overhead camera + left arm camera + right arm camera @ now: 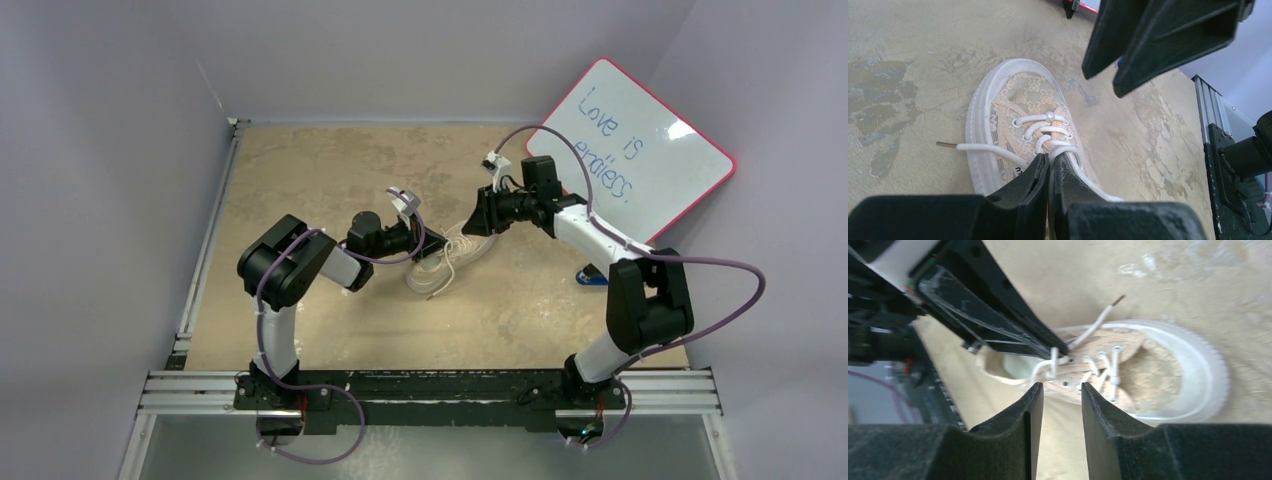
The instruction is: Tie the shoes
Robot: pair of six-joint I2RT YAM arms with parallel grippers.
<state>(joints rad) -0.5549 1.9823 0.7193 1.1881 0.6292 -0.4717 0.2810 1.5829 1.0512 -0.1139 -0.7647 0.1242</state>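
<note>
The cream shoe (445,262) lies on the sandy tabletop between the two arms, its toe pointing away from the left wrist camera (1028,95). My left gripper (1050,159) is shut at the upper eyelets, pinching a white lace that rises taut from the shoe to its tips (1053,360). The other lace end (973,147) trails loose over the shoe's side onto the table. My right gripper (1058,386) hovers open just above the shoe's side (1158,370), nothing between its fingers, facing the left gripper (432,243) at close range.
A pink-framed whiteboard (640,150) leans on the right wall. A small blue object (592,278) lies by the right arm's elbow. Grey walls close off the back and sides, and an aluminium rail (430,390) runs along the near edge.
</note>
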